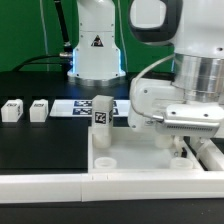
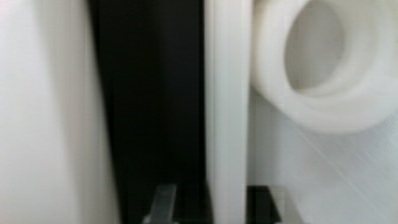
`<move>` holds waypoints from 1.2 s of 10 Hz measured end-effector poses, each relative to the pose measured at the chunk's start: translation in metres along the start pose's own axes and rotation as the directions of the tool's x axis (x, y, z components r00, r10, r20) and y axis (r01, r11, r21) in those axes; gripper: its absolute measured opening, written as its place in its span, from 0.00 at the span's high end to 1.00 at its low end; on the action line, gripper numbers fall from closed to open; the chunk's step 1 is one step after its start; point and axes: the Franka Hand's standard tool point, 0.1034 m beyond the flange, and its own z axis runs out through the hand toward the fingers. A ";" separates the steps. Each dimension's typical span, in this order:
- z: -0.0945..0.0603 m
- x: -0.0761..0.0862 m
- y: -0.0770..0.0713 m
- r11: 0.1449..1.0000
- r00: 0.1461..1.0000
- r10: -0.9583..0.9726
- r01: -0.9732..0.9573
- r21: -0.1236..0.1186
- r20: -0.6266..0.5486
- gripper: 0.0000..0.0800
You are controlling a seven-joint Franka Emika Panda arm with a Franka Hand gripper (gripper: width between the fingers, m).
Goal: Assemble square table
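The white square tabletop (image 1: 140, 160) lies flat at the front, sockets up. One tagged leg block (image 1: 103, 114) stands upright at its far corner on the exterior view's left. Two more leg blocks (image 1: 12, 110) (image 1: 38, 110) stand on the black mat at the exterior view's left. My gripper (image 1: 186, 148) is down at the tabletop's edge on the exterior view's right. In the wrist view my gripper (image 2: 215, 205) straddles the tabletop's raised rim (image 2: 224, 90), next to a round corner socket (image 2: 331, 60). Both fingers are closed on the rim.
The marker board (image 1: 72, 106) lies behind the tabletop, before the robot base (image 1: 95, 55). A long white wall bar (image 1: 60, 186) runs along the front, with a side arm (image 1: 212, 156) close beside my gripper, seen as a white surface (image 2: 36, 100) in the wrist view.
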 end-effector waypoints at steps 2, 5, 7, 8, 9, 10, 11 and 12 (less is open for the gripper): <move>0.000 0.000 0.000 1.000 1.000 0.001 -0.001 0.008 -0.008 0.92; -0.001 -0.002 -0.010 1.000 1.000 0.015 -0.015 0.014 -0.008 0.79; 0.000 -0.004 -0.023 0.999 0.999 0.032 -0.032 0.028 -0.007 0.58; 0.000 -0.005 -0.028 0.999 0.999 0.039 -0.039 0.033 -0.007 0.35; 0.001 -0.006 -0.030 0.998 0.999 0.043 -0.043 0.036 -0.007 0.24; 0.001 -0.006 -0.032 0.998 0.999 0.045 -0.045 0.036 -0.007 0.20; 0.001 -0.006 -0.032 0.998 0.999 0.046 -0.046 0.037 -0.007 0.20; 0.002 -0.006 -0.033 0.998 0.999 0.047 -0.046 0.037 -0.008 0.19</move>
